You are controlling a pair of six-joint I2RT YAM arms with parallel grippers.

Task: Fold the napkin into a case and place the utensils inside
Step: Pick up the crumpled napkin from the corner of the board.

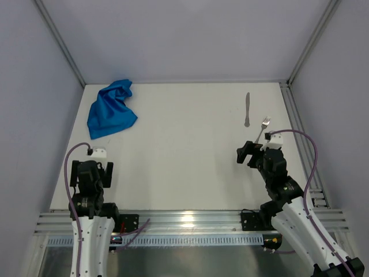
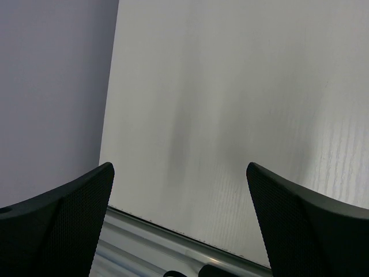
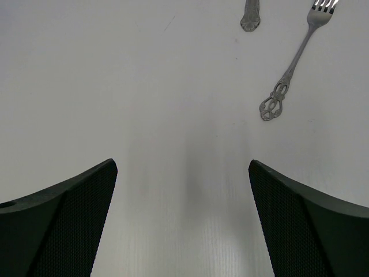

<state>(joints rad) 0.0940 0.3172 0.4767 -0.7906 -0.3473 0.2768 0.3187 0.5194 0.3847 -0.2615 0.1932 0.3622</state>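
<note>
Pale grey walls [image 1: 173, 34] with metal frame posts [image 1: 60, 43] close in a white table [image 1: 184, 150], and a ribbed metal rail [image 1: 184, 219] runs along its near edge where the two arms are bolted. Far off in the back-left corner the napkin [image 1: 110, 108] lies as a crumpled, unfolded heap of bright blue cloth, one peak pointing away from the arms. On the opposite side, toward the back right, the knife [image 1: 247, 109] lies straight, end-on to the arms, and the fork [image 1: 262, 130] rests just nearer and to its right, tilted, tines away; the two are close but not touching. The right gripper [image 1: 249, 154] sits near the fork's handle end, jaws spread wide with nothing between them. Its wrist camera shows the ornate end of the fork [image 3: 294, 60] ahead and to the right of the dark fingers [image 3: 69, 231], with the tip of the knife [image 3: 250, 17] handle at the top edge. The left gripper [image 1: 92, 170] is tucked back over the near-left part of the table, well apart from the napkin, and it too is released — its wrist view shows wide-set fingers [image 2: 63, 231] framing only bare white surface, the table's edge and rail below, and a wall on the left. Purple cables [image 1: 72, 173] loop from both wrists.
</note>
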